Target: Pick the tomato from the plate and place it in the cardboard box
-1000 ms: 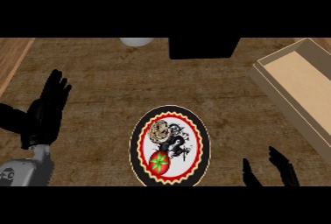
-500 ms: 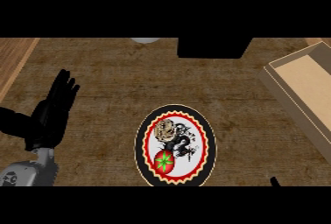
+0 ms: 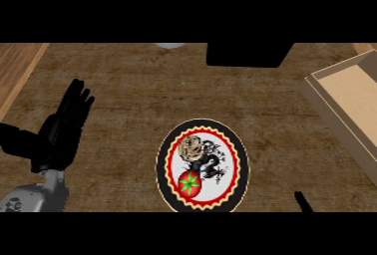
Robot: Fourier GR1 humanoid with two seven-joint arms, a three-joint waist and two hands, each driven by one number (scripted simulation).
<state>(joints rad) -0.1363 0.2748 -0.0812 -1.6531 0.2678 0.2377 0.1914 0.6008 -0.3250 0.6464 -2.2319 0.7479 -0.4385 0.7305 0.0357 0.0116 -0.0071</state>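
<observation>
A red tomato with a green star-shaped stalk (image 3: 189,184) lies on the near part of a round plate (image 3: 233,164) with a black rim, red zigzag ring and dark drawing. A brownish lump (image 3: 194,147) sits on the plate just beyond the tomato. The cardboard box (image 3: 333,107) stands at the right edge, open on top. My left hand (image 3: 63,130) rests open at the left, fingers straight and pointing away, well apart from the plate. Of my right hand (image 3: 302,201) only a dark fingertip shows at the lower right.
A black block (image 3: 245,54) stands at the far middle of the counter, with a pale round object (image 3: 171,45) left of it. A lighter wooden strip (image 3: 18,74) runs along the far left.
The view has shifted so the plate, box and left hand sit further right. My right hand has sunk toward the lower edge, from two fingers in view to a single tip.
</observation>
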